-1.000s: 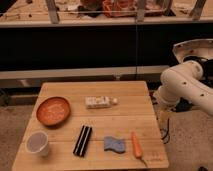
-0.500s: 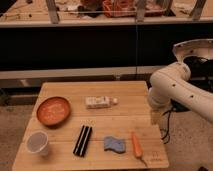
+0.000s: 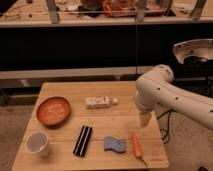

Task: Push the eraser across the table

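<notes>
The eraser (image 3: 83,140), a long black block with a pale line down its middle, lies on the light wooden table (image 3: 100,120) near the front, slightly left of centre. My white arm (image 3: 165,97) reaches in from the right and bends down over the table's right side. Its gripper (image 3: 145,121) hangs at the pale lower end, above the table just behind the carrot and well to the right of the eraser. The gripper is open and holds nothing; it touches none of the objects.
An orange bowl (image 3: 53,110) and a clear cup (image 3: 38,143) stand at the left. A white bottle (image 3: 99,102) lies mid-table. A wavy blue sponge (image 3: 115,145) and a carrot (image 3: 137,145) lie right of the eraser. Dark shelving runs behind.
My arm has swung left from beside the table to over its right part, bringing the gripper nearer the carrot. The objects on the table have not moved.
</notes>
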You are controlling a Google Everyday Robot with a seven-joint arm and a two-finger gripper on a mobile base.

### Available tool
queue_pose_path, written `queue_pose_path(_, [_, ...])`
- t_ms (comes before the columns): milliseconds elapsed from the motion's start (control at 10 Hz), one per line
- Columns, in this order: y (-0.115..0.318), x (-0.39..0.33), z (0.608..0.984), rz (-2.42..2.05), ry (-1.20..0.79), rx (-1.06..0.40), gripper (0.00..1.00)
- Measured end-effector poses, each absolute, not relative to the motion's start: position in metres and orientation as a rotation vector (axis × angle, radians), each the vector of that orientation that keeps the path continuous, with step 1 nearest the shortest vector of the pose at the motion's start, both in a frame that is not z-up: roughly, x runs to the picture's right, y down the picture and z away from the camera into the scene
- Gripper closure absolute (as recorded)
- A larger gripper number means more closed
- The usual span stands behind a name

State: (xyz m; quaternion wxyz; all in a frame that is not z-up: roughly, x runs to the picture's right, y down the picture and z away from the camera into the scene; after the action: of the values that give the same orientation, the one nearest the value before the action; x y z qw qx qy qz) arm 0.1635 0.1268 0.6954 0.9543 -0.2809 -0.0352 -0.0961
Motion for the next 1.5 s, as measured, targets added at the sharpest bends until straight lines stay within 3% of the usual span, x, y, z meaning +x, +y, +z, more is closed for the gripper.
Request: queue_pose_path(1500, [0.181,0.063,0.723,-0.497,-0.226,-0.559,0.20])
